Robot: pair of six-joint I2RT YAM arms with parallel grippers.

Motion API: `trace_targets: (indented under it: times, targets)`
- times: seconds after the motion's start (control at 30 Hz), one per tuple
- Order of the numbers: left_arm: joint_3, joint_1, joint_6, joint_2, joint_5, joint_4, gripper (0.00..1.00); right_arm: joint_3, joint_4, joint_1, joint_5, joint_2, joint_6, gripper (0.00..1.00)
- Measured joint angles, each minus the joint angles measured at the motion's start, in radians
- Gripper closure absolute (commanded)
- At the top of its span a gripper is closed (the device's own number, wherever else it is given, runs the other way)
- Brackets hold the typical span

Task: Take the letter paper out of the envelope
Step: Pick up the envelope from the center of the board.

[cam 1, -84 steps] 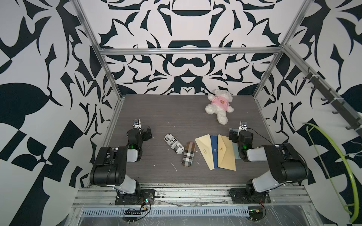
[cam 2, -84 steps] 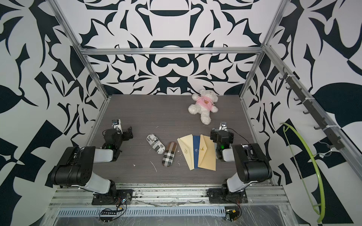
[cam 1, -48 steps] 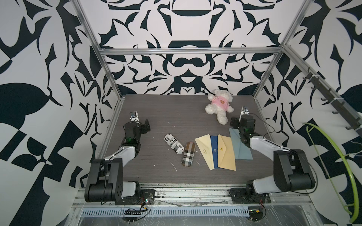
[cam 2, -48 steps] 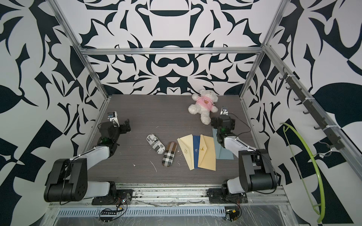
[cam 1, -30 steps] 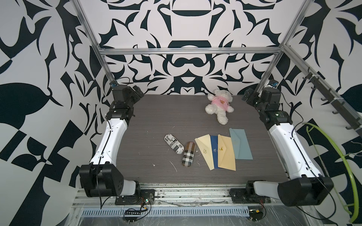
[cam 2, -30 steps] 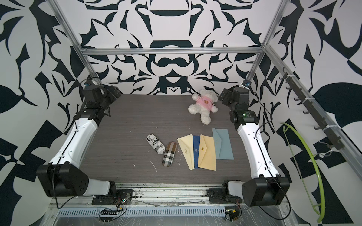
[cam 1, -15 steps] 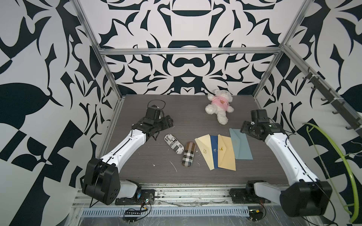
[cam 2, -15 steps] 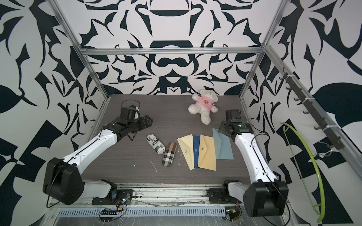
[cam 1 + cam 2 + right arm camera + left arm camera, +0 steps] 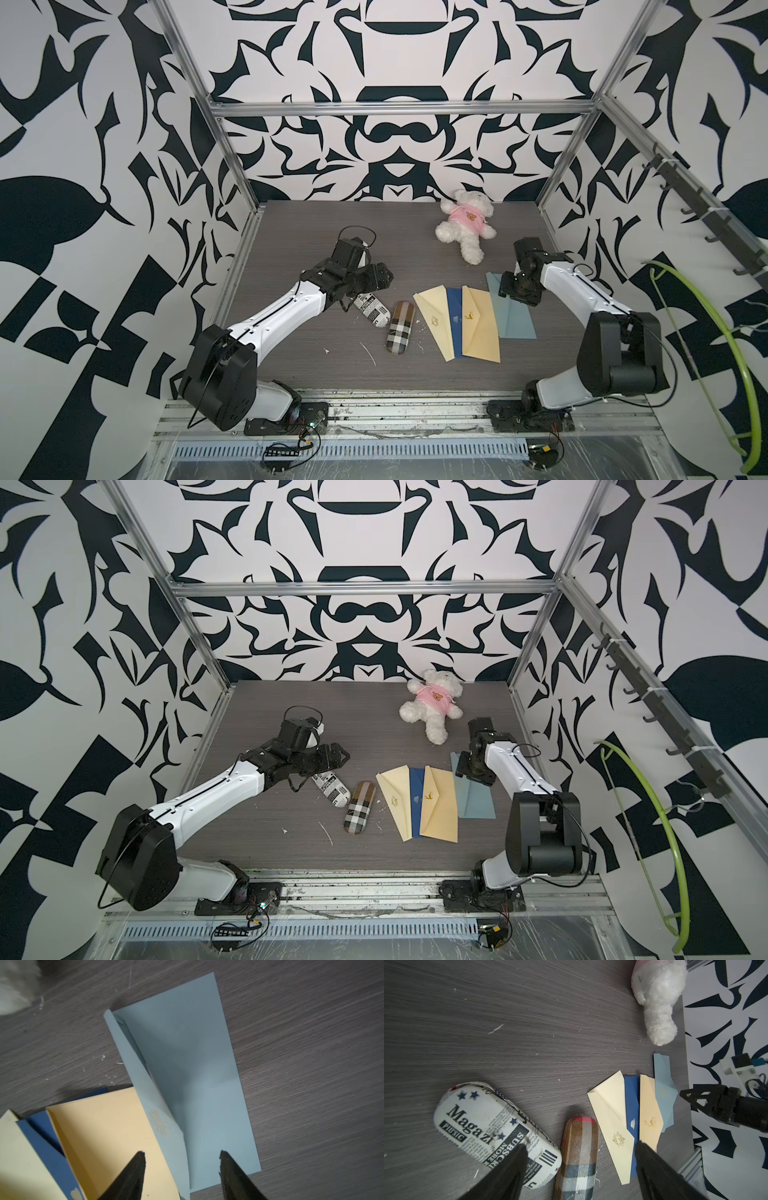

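Note:
Four envelopes lie fanned on the table, right of centre, in both top views. The light blue envelope (image 9: 517,322) (image 9: 478,802) is the rightmost. Its flap with a gold emblem (image 9: 161,1124) stands slightly raised beside the tan envelope (image 9: 480,330). No letter paper shows. My right gripper (image 9: 517,287) (image 9: 181,1151) hangs open over the far end of the light blue envelope (image 9: 195,1068), with nothing between its fingers. My left gripper (image 9: 384,277) (image 9: 580,1144) is open and empty above the two cases, left of the envelopes.
A cream envelope (image 9: 434,324) and a dark blue envelope (image 9: 455,316) lie left of the tan one. A magazine-print case (image 9: 372,311) and a plaid case (image 9: 401,328) lie beside them. A white teddy bear in a pink shirt (image 9: 465,224) sits at the back.
Both arms rose from their rest poses, then came down towards the table. The right gripper now hangs over the light blue envelope, the left over the cases. Both sets of jaws have narrowed.

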Motion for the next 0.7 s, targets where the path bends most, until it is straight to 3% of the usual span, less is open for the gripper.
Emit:
trace_targets:
  times: [0.57,0.7]
  targets:
    - [0.005,-0.001,0.001,0.027,0.049,0.002,0.14,0.011,0.087,-0.008,-0.162,0.165,-0.092,0.54]
    - [0.013,-0.002,0.002,0.030,0.049,0.002,0.14,0.018,0.089,-0.008,-0.185,0.179,-0.102,0.64]
